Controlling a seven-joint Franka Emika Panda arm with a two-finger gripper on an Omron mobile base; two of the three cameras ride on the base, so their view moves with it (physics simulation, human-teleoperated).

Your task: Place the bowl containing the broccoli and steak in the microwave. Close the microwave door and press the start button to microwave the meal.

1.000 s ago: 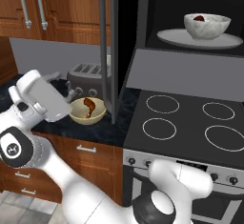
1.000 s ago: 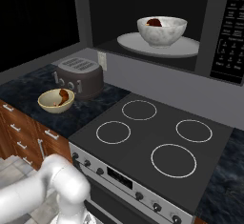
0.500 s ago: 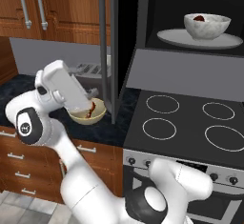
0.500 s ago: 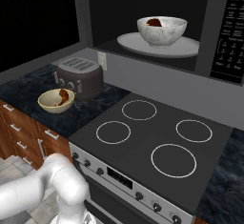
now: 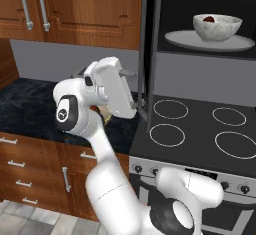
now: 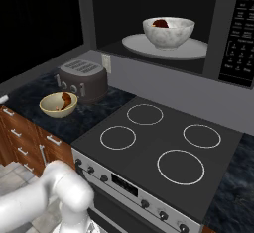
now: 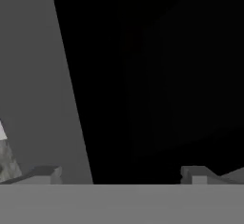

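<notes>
1. Once satisfied that loading looks done, take closing as the step in hand. Start with the large black box-shaped microwave, upper right of the right base view, cavity gaping.
2. Next, find the wide flat black microwave door. Seen edge-on as a dark upright strip in the upper middle of the left base view, swung partly closed.
3. Keep the white robot arm, centre left of that view, on the door's outer side. Sweep in an arc about the hinge, never a straight shove.
4. Push with a flat part of the hand, near the free edge and far from the hinge. Go slowly and stop at the latch.
5. Mind the grey four-slot toaster and the tan-yellow bowl, left middle of the right base view. Close enough to the arm to get clipped, probably.
6. Round pale turntable plate: upper centre, inside the cavity.
7. Round glossy white bowl: resting on that plate, upright and well inside, so likely clear of the closing door.
8. Dark reddish-brown steak: showing above the rim. Cannot make out any broccoli.
9. Two-finger gripper: bottom of the hand view, jaws spread wide, holding nothing, facing a black panel. Leave them spread for the push.
</notes>
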